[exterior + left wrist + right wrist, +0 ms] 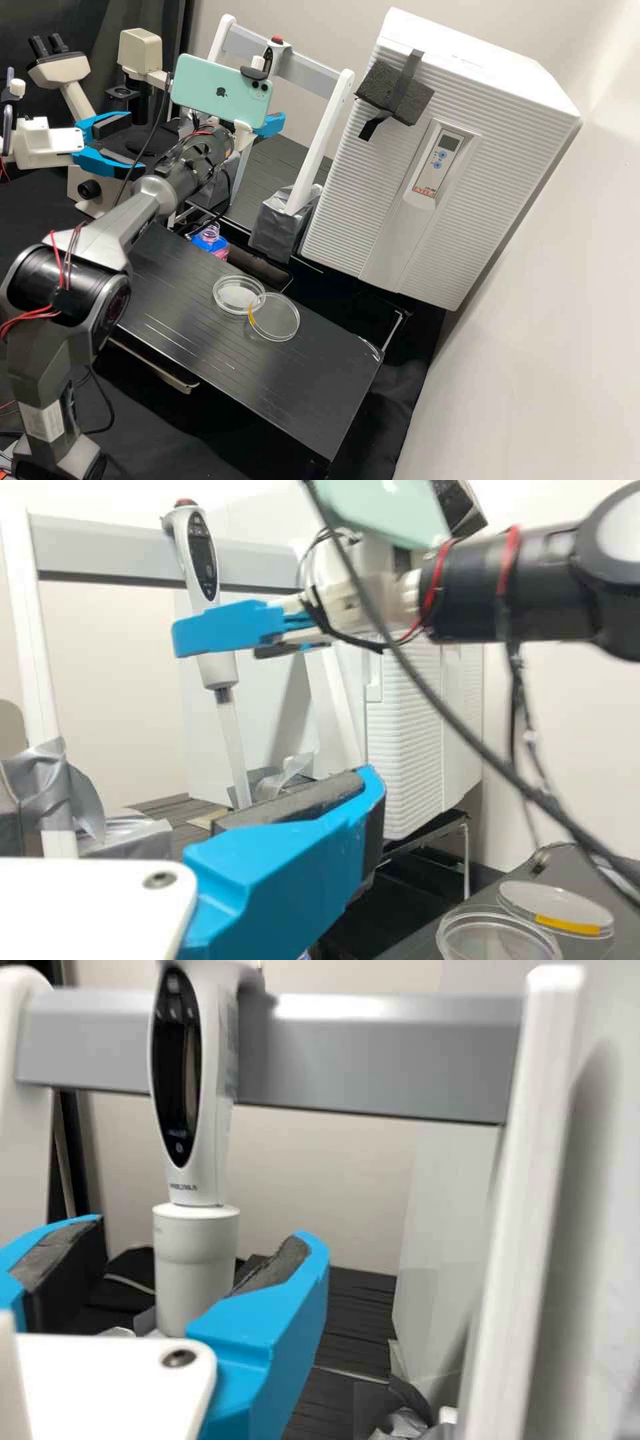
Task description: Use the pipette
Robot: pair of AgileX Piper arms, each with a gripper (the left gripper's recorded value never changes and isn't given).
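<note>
A white pipette (275,52) with a red top hangs upright on the grey bar of a white rack (327,123) at the back. My right gripper (190,1265) is open with a blue finger on either side of the pipette's lower body (192,1250), a small gap on each side. From the left wrist view this gripper (218,632) sits level with the pipette's (205,590) grip. My left gripper (133,147) hangs open and empty at the far left, away from the rack. Two clear petri dishes (238,293) lie on the black platform.
A big white ribbed machine (433,167) stands right of the rack. A bottle of pink liquid (212,240) sits behind the platform (267,380). A microscope (80,100) stands at the back left. A mint green phone (223,90) rides on the right arm's wrist.
</note>
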